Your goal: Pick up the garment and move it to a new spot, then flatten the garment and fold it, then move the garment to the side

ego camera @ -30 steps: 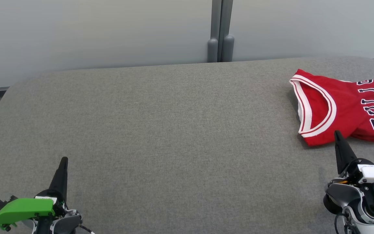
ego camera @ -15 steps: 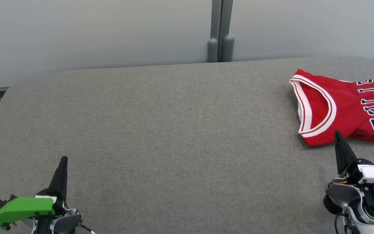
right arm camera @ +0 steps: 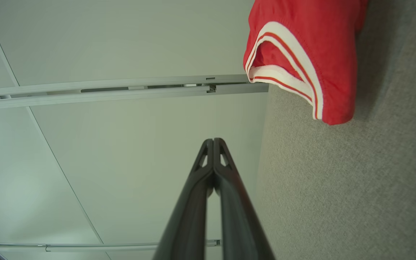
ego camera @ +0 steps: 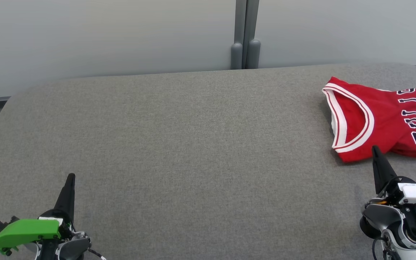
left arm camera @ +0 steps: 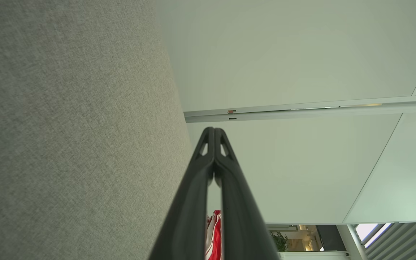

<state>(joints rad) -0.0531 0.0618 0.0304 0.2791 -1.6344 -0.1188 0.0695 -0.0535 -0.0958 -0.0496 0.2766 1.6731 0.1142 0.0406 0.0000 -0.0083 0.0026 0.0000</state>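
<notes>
Grey worktop [ego camera: 193, 151] carries a red jersey [ego camera: 381, 119], folded, at two o'clock near the far right edge. Judged: final step, setting aside, appears complete; nothing further called for but withdrawal. Right pincer [ego camera: 376, 151], fingers together and empty, sits just beside its near hem at six o'clock; left pincer [ego camera: 70, 178], likewise together, well apart at eight o'clock

Almost no change across three head-view pictures. Left gripper [ego camera: 70, 176]: tip and green wrist housing [ego camera: 25, 232] stayed in place. No shift can be made out at this size.
</notes>
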